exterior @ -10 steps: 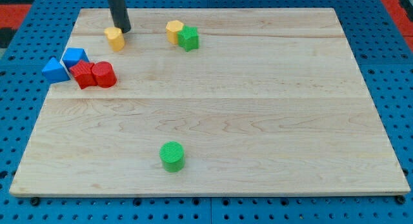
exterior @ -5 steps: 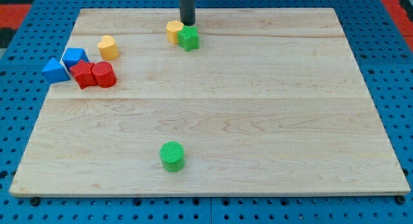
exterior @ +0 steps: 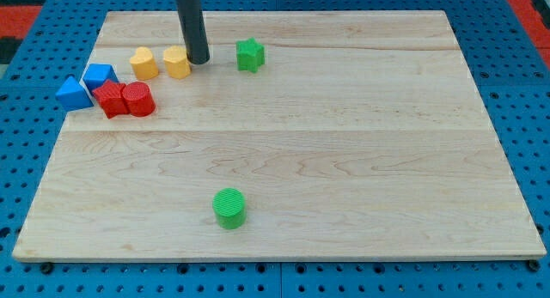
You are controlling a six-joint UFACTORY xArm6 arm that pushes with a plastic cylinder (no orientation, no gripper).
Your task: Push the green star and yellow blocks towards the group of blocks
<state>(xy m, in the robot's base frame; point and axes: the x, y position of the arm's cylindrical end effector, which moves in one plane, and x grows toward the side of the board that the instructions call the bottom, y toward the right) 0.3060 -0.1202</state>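
Observation:
The green star lies near the view's top, alone. Two yellow blocks lie left of it: one touching my tip, and a heart-like one further left. My tip is at the right side of the nearer yellow block, between it and the green star. The group sits at the left edge: a blue triangle, a blue block, a red star-like block and a red cylinder.
A green cylinder stands alone near the view's bottom centre. The wooden board lies on a blue pegboard.
The tip went from the left yellow block to above the yellow and green pair, then pushed that yellow block left, away from the green star, to beside the other yellow block.

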